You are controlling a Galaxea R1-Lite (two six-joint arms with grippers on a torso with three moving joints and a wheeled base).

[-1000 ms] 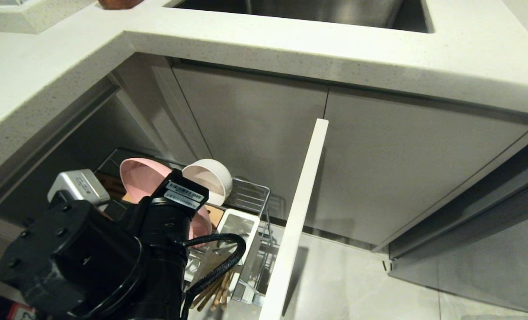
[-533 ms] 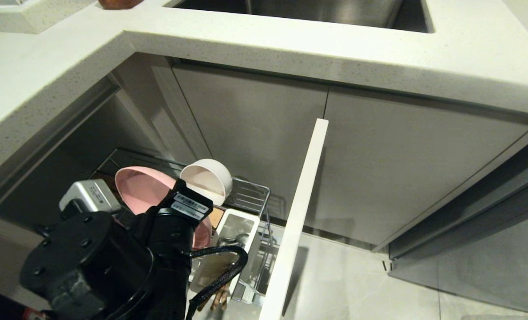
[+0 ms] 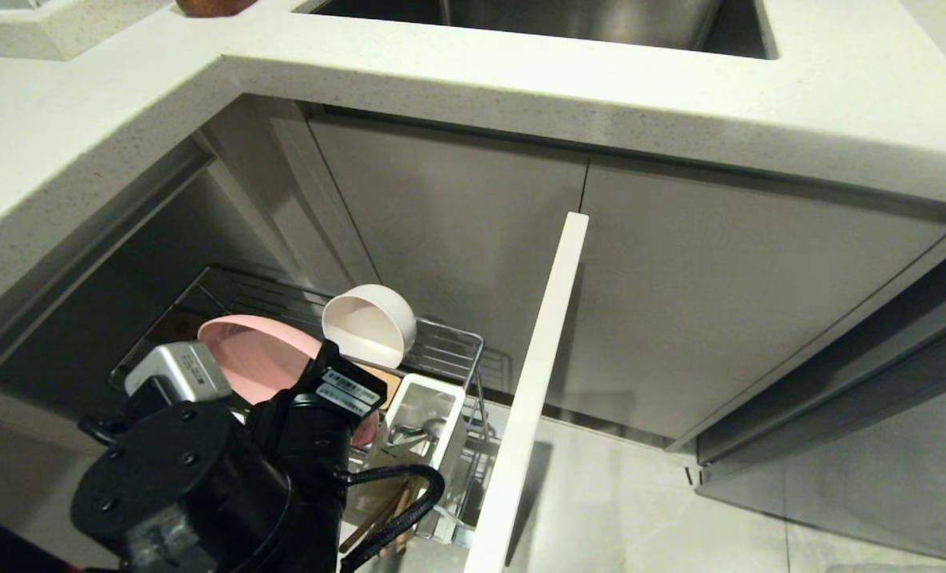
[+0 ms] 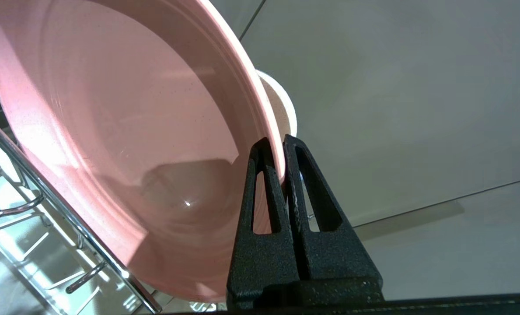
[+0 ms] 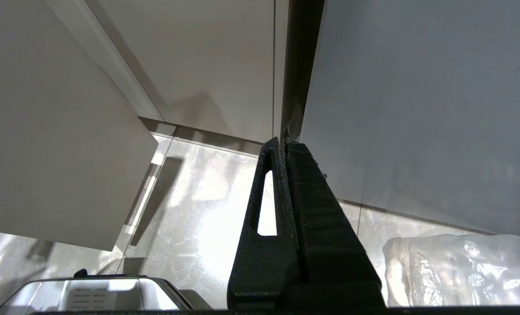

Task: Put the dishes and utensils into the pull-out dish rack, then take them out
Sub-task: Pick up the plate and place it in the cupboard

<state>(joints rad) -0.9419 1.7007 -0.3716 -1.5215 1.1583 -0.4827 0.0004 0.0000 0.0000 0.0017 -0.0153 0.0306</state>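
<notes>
Left gripper (image 4: 277, 144) clamped on the pink plate (image 4: 124, 131) rim | we see the plate tilted over the pull-out dish rack (image 3: 441, 350), left side | cream bowl (image 3: 369, 322) just beyond | 1 spoon (image 3: 409, 434) in caddy (image 3: 429, 398) | right gripper (image 5: 281, 146) closed, empty

The wide oval pink plate (image 3: 254, 354) stands tilted in the chrome wire pull-out dish rack (image 3: 449, 350), the round cream-white bowl (image 3: 367, 322) just behind it on edge. The white rectangular utensil caddy (image 3: 425, 414) sits at the rack's front-right corner, the shiny metal spoon (image 3: 409, 434) inside it, the light-wood chopsticks (image 3: 385, 517) before it.
</notes>
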